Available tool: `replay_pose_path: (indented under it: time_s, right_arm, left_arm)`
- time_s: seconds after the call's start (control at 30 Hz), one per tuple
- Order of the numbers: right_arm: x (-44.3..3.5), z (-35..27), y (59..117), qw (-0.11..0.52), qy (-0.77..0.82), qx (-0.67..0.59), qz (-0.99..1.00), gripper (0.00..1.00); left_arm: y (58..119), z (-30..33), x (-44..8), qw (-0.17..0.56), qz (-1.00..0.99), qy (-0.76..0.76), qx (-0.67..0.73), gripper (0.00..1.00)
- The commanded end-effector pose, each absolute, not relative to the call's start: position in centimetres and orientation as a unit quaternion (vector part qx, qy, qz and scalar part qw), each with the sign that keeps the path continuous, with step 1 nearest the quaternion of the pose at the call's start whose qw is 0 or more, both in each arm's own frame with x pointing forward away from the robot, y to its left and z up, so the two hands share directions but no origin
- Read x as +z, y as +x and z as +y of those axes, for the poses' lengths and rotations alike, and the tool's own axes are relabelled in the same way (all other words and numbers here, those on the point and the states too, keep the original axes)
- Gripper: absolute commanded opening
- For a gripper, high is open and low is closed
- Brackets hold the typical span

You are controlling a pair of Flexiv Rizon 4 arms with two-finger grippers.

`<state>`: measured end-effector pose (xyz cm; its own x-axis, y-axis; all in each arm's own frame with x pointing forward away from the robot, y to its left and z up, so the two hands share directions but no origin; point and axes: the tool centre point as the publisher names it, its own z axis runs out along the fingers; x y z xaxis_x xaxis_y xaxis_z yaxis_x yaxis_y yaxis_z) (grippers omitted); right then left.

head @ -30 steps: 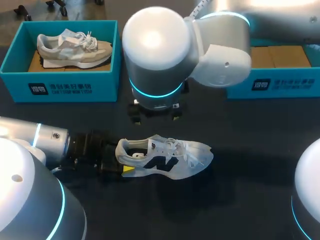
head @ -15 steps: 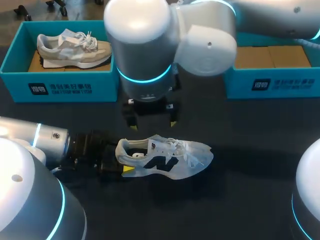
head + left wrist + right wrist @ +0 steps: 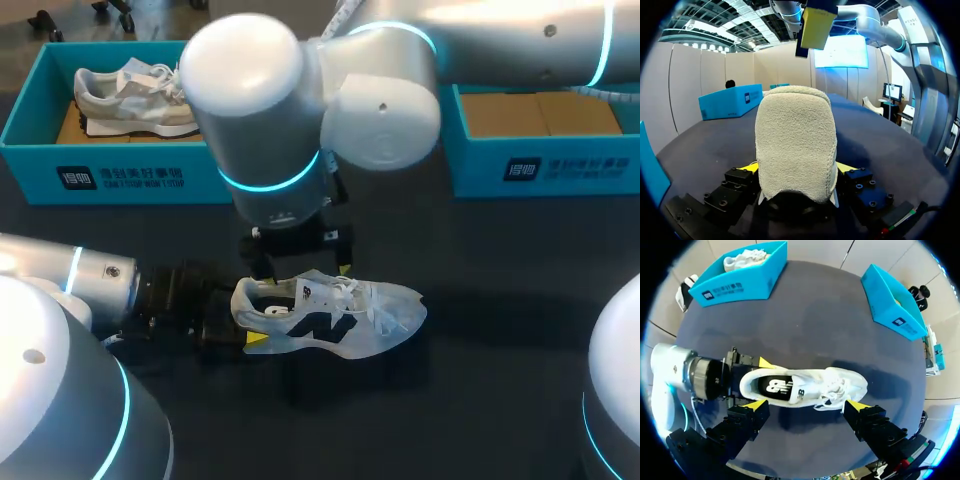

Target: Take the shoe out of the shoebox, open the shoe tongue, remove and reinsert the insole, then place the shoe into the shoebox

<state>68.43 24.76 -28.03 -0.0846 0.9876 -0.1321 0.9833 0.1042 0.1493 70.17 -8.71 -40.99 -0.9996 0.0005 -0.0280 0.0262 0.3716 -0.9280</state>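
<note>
A white shoe (image 3: 335, 315) with a dark side logo lies on its sole on the dark table, toe to the right. My left gripper (image 3: 240, 320) comes in from the left, shut on the shoe's heel (image 3: 796, 145), a yellow tip on either side. My right gripper (image 3: 300, 264) hangs open just above the shoe's opening, fingers pointing down and clear of it. In the right wrist view the shoe (image 3: 805, 387) lies between the wide-spread fingers of my right gripper (image 3: 806, 405), and its dark insole shows. The teal shoebox (image 3: 545, 165) at the back right holds only its cardboard floor.
A second teal box (image 3: 120, 170) at the back left holds a beige shoe (image 3: 150, 95). Bare dark table lies to the right of the white shoe and along the front. My right arm's big joint hangs over the middle back of the table.
My right arm has swung left and come down, bringing its open gripper from behind the shoe to just over its opening. The left gripper and the shoe have stayed put.
</note>
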Motion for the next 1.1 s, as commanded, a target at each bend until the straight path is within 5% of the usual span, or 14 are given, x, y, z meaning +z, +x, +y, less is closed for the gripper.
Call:
replay_pose_path:
  time_s: [0.03,0.93,1.1]
  right_arm:
    - [-31.1,26.2,67.9,0.134,0.729,-0.021,0.671,1.00]
    - [-35.0,21.5,69.6,0.165,0.758,-0.112,0.621,1.00]
    - [-33.1,20.2,69.3,0.183,0.759,-0.119,0.613,0.89]
  left_arm:
    - [70.2,-8.8,-41.1,0.010,0.829,0.008,-0.559,0.00]
    - [70.2,-8.8,-41.1,0.010,0.829,0.008,-0.559,0.00]
    - [70.2,-8.8,-41.1,0.010,0.829,0.008,-0.559,0.00]
